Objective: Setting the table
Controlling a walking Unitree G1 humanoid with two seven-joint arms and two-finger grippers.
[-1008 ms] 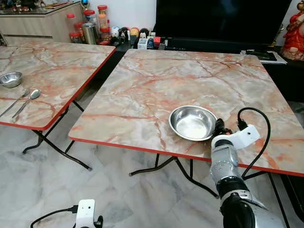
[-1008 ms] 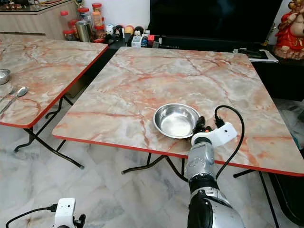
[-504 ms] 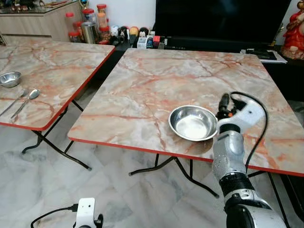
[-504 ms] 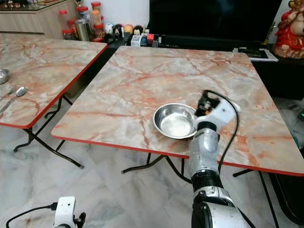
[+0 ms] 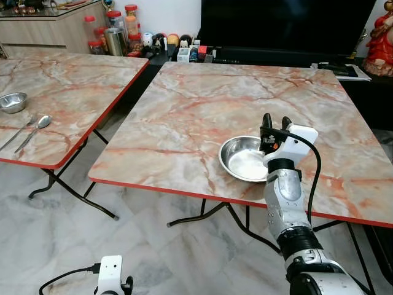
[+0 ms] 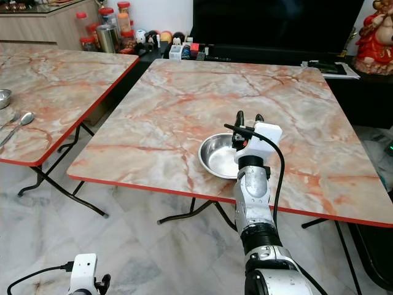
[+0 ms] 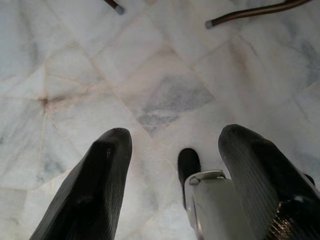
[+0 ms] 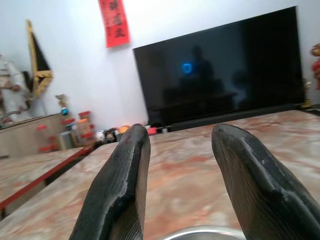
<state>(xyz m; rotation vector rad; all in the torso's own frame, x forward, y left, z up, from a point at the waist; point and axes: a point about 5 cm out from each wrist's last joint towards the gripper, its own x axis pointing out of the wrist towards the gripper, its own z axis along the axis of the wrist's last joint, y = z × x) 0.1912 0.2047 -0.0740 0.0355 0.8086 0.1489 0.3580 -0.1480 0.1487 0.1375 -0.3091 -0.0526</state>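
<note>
- The steel bowl [image 5: 247, 159] sits on the near table [image 5: 202, 110], close to its red front edge and a little right of the middle; it is upright and looks empty.
- The right gripper [image 5: 274, 120] is raised above the bowl's right rim, fingers pointing up and toward the far side of the table. Its two black fingers [image 8: 120, 185] are spread apart with nothing between them, and they do not touch the bowl.
- In the right wrist view, a curved sliver of the bowl's rim shows just under the fingers, with the marble tabletop beyond.
- A black cable [image 5: 315, 166] loops from the white wrist housing down beside the silver forearm.
- The left gripper [image 7: 175, 165] hangs low over the pale marble floor [image 7: 150, 75], its fingers also spread and holding nothing.
- A second table [image 5: 67, 92] stands to the robot's left, apart from the near one. On it are a small steel bowl [image 5: 13, 102] and, just in front of that, a spoon [image 5: 37, 129] lying beside another piece of cutlery that is too thin to identify.
- Behind the near table, a large dark television [image 5: 285, 27] stands on a low unit, with small trinkets in a row at its left end.
- Jars with red lids [image 5: 116, 27] stand in front of a wooden cabinet at the far left.
</note>
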